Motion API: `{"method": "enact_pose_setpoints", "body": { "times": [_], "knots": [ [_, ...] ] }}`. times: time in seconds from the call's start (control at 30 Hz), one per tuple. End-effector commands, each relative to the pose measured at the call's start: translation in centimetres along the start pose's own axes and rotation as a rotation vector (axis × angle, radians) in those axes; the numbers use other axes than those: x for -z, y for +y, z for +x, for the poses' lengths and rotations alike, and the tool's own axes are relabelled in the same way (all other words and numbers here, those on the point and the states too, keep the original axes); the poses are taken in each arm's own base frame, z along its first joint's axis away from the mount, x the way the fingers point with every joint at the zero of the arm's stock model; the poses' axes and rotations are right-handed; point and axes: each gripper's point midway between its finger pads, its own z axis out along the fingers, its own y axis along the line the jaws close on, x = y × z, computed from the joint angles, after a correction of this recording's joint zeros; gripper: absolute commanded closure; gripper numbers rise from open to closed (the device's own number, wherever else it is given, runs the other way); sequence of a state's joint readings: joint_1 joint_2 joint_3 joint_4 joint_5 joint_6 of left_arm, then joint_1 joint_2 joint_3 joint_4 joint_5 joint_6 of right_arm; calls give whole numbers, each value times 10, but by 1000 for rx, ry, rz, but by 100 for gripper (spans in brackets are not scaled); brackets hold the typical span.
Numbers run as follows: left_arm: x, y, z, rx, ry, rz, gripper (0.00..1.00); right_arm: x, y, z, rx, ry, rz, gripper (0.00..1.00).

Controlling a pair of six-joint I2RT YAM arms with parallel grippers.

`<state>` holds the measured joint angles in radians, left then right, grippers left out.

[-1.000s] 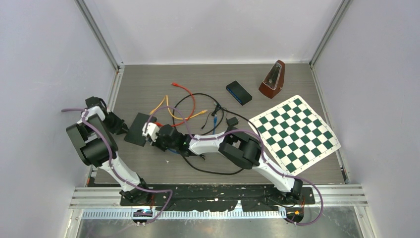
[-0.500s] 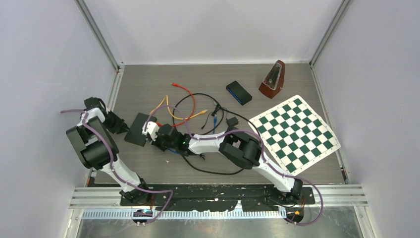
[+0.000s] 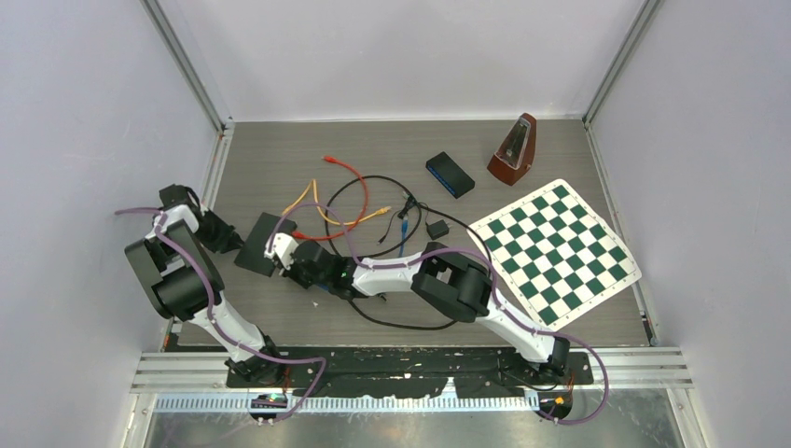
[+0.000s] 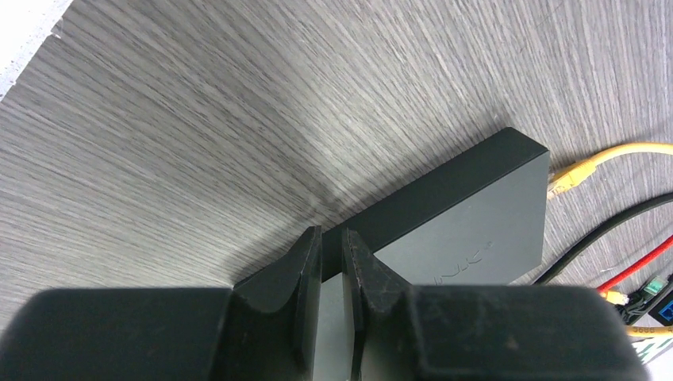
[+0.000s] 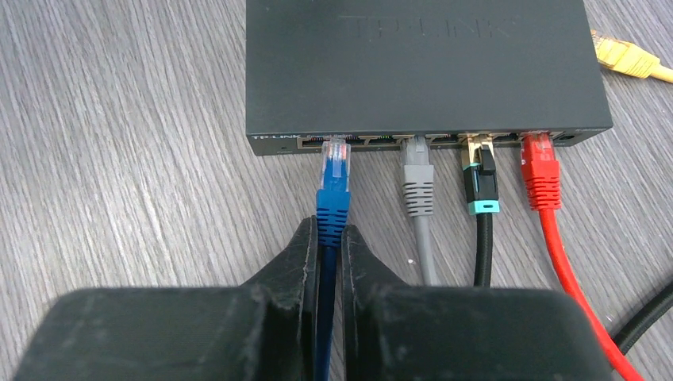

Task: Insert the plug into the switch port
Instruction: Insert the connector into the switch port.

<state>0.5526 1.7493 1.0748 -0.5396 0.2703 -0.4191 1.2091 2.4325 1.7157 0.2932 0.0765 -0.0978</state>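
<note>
The plug [image 5: 334, 178], blue with a clear head, is in the middle of the right wrist view. Its tip is at the leftmost port of the switch [image 5: 428, 63]; if it is inside cannot be told. The right end effector [image 5: 327, 238] pinches its cable just behind the boot. To its right a grey plug [image 5: 416, 178], a black plug [image 5: 480, 178] and a red plug [image 5: 540, 171] sit in other ports. The left end effector [image 4: 332, 246] is nearly pressed together, holding nothing, its fingertips at the edge of the switch.
</note>
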Motion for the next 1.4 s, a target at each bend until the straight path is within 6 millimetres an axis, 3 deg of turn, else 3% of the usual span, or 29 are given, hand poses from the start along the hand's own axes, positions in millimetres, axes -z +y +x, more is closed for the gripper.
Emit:
{"method": "enact_pose_setpoints", "body": {
  "times": [0.0,0.53,0.97,1.37],
  "knots": [
    [12,-10,28,20,95,51,82,10,8,-20,-4,-8,-2,95],
    [11,-11,30,20,101,60,82,20,14,-43,21,-64,-43,95],
    [14,-12,31,19,105,61,80,16,29,-40,15,-67,-119,95],
    [18,-13,42,7,125,73,81,9,-1,-42,-16,-55,55,95]
  ]
}}
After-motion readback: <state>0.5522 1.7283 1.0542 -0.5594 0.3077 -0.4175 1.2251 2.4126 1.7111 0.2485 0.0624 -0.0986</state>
